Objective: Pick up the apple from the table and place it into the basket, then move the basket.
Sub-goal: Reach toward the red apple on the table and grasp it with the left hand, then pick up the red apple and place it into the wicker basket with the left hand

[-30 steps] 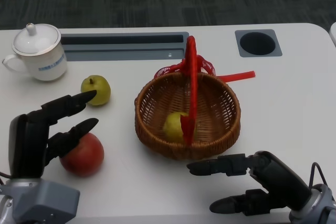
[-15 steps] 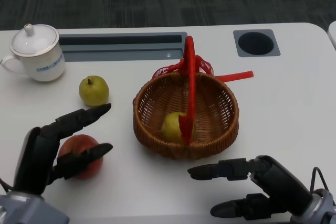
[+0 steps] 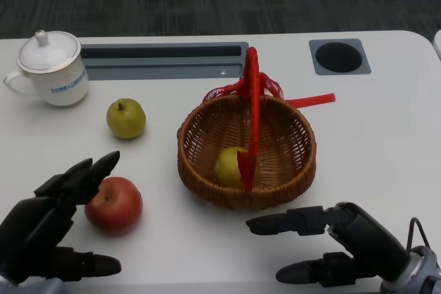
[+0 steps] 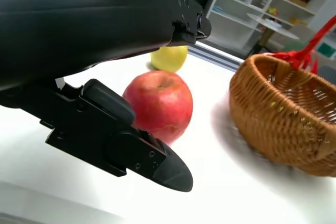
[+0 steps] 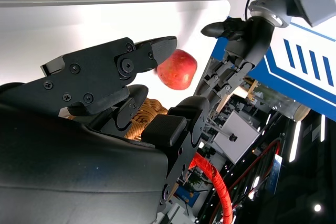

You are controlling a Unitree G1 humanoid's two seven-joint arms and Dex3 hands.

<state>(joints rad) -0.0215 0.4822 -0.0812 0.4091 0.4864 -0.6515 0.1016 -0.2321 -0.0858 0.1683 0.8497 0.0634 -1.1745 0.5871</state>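
The red apple lies on the white table, left of the wicker basket. My left hand is low at the near left edge, fingers spread on either side of the apple without gripping it. In the left wrist view the apple sits just past my fingers, with the basket to the right. The basket has an upright red handle and holds a yellow-green fruit. My right hand hovers open in front of the basket, holding nothing. The right wrist view shows the apple beyond that hand's fingers.
A green pear-like fruit sits behind the apple. A white lidded cup stands at the far left. A grey recessed slot and a round hole lie along the table's far side.
My left hand has dropped back toward the near edge and no longer reaches over the apple, which shows fully. The right hand has barely moved.
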